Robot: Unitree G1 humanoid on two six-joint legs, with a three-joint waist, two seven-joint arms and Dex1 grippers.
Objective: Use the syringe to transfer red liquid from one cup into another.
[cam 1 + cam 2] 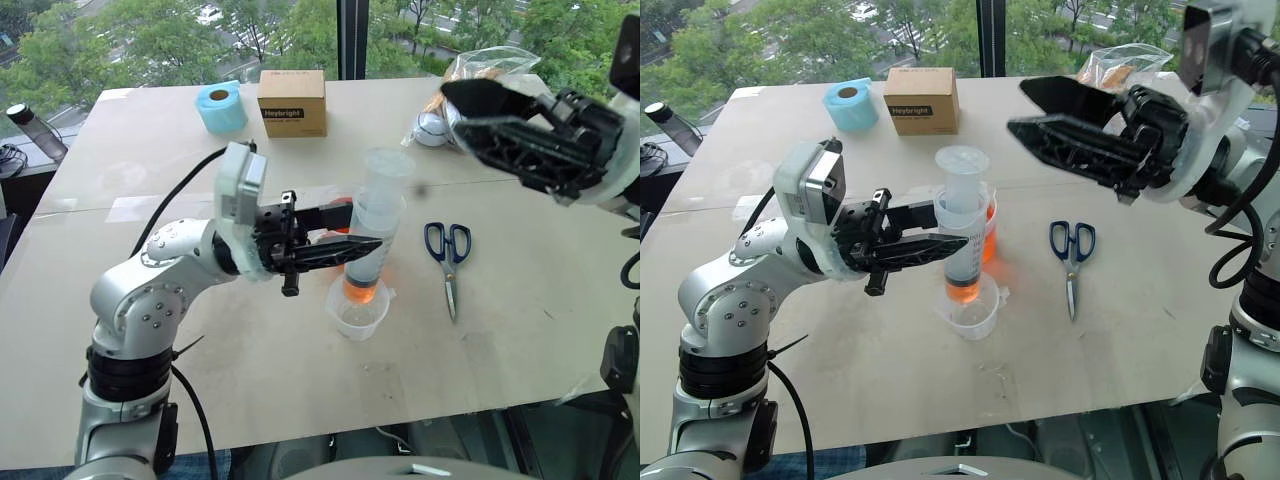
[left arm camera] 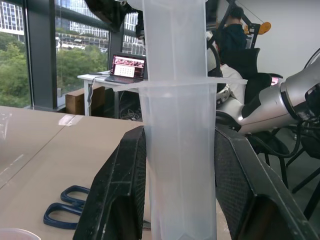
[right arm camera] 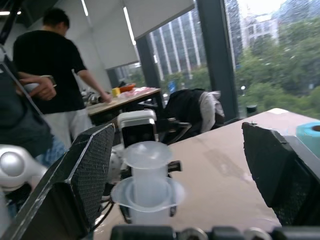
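Note:
My left gripper (image 1: 365, 228) is shut on the barrel of the clear syringe (image 1: 380, 210) and holds it upright. The plunger (image 1: 962, 165) stands raised out of the top. Red liquid (image 1: 362, 291) fills the barrel's lowest part. The syringe's lower end hangs above the mouth of the shorter clear cup (image 1: 357, 318) with the spout. Just behind stands the taller cup (image 1: 987, 238), holding red liquid. My right gripper (image 1: 1020, 108) hangs open above and right of the plunger, fingers pointing left and touching nothing.
Blue-handled scissors (image 1: 448, 255) lie right of the cups. At the table's far side are a cardboard box (image 1: 292, 102), a blue tape roll (image 1: 221, 107) and a plastic bag (image 1: 480, 70). A dark bottle (image 1: 35, 130) stands far left. A person (image 3: 47, 60) stands elsewhere in the room.

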